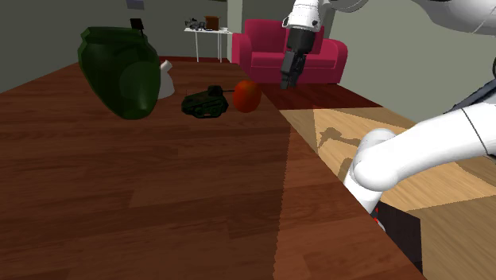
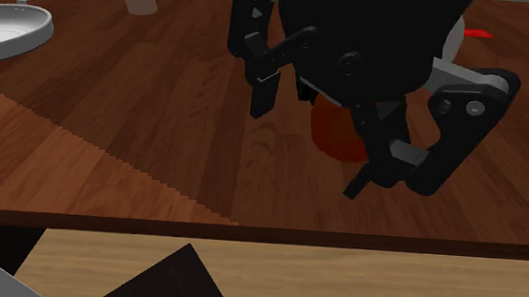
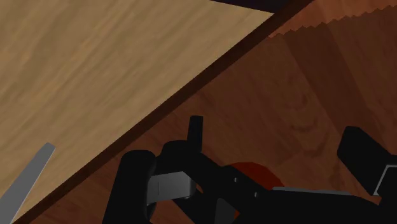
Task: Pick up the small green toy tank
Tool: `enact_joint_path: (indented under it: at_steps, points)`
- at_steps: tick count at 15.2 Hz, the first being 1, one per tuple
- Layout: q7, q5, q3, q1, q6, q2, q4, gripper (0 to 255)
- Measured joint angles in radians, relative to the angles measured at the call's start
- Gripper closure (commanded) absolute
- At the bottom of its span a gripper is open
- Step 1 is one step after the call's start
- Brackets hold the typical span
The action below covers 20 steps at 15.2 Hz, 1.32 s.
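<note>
Nearest me the white arm bends past; its gripper hangs wide open, empty. Small green toy tank sits on the dark table beside a red ball (probably light and rigid): pinch across the hull's sides.

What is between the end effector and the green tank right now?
A red-orange round object sits beside the small green toy tank, on the side towards the open end effector, which hangs above the table in the shoulder view. A straight sideways approach would probably hit it; descending from above the tank looks unobstructed.
</note>
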<state>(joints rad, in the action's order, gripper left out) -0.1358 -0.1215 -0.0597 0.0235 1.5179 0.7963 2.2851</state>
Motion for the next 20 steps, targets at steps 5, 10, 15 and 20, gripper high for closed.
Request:
enact_joint_path:
  at_steps: [5, 10, 15, 20]
  points:
    - [0.090, -0.023, 0.066, -0.005, 0.087, -0.052, -0.018, 0]
    - [0.245, -0.035, 0.174, -0.020, 0.223, -0.156, -0.073, 0]
    - [0.407, -0.002, 0.277, -0.052, 0.337, -0.292, -0.174, 0]
    - [0.567, 0.075, 0.368, -0.091, 0.417, -0.435, -0.297, 0]
